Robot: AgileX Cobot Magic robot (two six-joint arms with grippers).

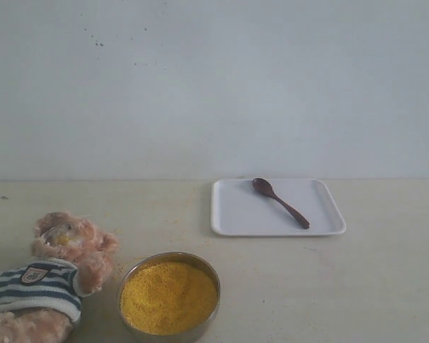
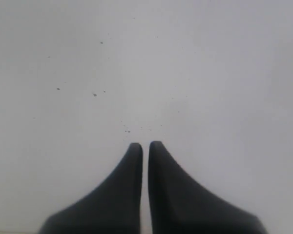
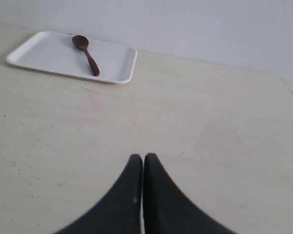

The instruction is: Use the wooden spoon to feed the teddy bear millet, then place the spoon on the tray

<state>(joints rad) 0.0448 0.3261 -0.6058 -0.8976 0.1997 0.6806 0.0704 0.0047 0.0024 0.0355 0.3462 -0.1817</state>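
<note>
Left gripper point(image 2: 145, 145) and right gripper point(image 3: 143, 157): jaws pressed together, both empty. Near left on the worktop point(image 1: 357, 286), teddy bear point(image 1: 46, 275); just right of it, millet point(image 1: 169, 296) filling a metal bowl point(image 1: 170, 255). Farther, right of centre, wooden spoon point(image 1: 279, 202) lying diagonally inside the white tray point(image 1: 236, 214).

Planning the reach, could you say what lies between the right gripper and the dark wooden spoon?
Only bare beige tabletop, then the white plastic tray, in the right wrist view.
</note>
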